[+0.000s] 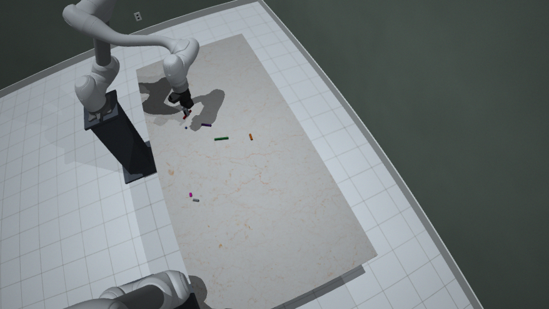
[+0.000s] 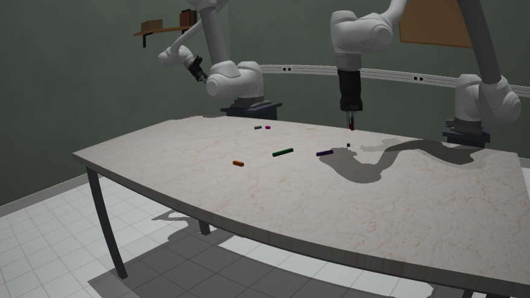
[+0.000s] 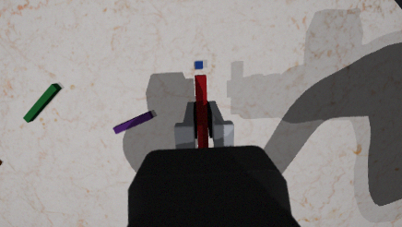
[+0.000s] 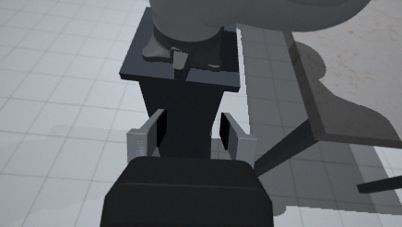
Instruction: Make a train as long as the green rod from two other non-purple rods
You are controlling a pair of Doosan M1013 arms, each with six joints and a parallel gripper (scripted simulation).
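Your left gripper (image 1: pixel 186 111) (image 2: pixel 350 123) (image 3: pixel 201 113) is closed on the red rod (image 1: pixel 185 116) (image 2: pixel 351 126) (image 3: pixel 201 92), centre-right in the exterior view, raised above the table. Your right gripper (image 4: pixel 194 122) is wide and without load. The rod looks light, stiff, perhaps smooth; keep hold near its middle. The blue rod (image 1: pixel 186 127) (image 2: pixel 348 145) (image 3: pixel 198 65), upper centre of the left wrist view, is tiny: grip its sides.

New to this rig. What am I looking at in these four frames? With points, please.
Two white robot arms at a stone-patterned table. The top view looks down, the exterior view looks across, and each wrist view looks past one arm's own fingers. The left gripper (image 1: pixel 186 112) (image 2: pixel 351 123) (image 3: pixel 201 113) holds a red rod (image 1: pixel 184 117) (image 2: pixel 351 127) (image 3: pixel 201 88) above the table. The right gripper (image 2: pixel 202 78) (image 4: pixel 194 122) is open and empty, away from the table. On the table lie green, purple, blue, orange, magenta and grey rods, none joined into a train.
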